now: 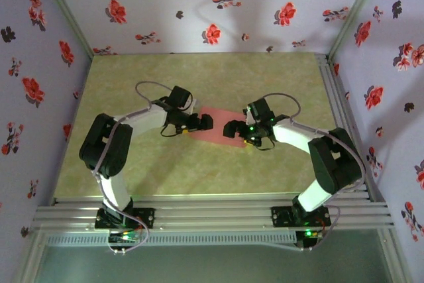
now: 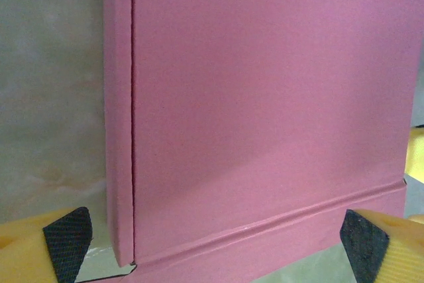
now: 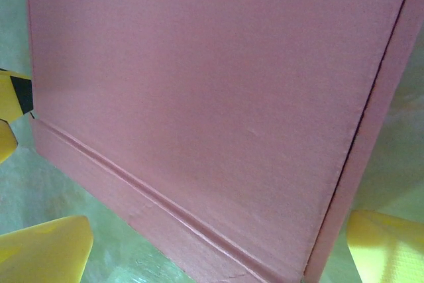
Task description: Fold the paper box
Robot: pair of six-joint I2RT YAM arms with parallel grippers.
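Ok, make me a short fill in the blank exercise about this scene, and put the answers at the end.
1. The paper box lies flat on the table with its ____ face up.
2. The jaws of the left gripper and the right gripper both stand ____.
3. In the top view, the paper box sits ____ the two grippers.
Missing words: pink; open; between.

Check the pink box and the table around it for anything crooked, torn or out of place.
Nothing stands out. The paper box lies flat on the table, pink face up, its folded edge strips straight and untorn, between the open left gripper and right gripper.
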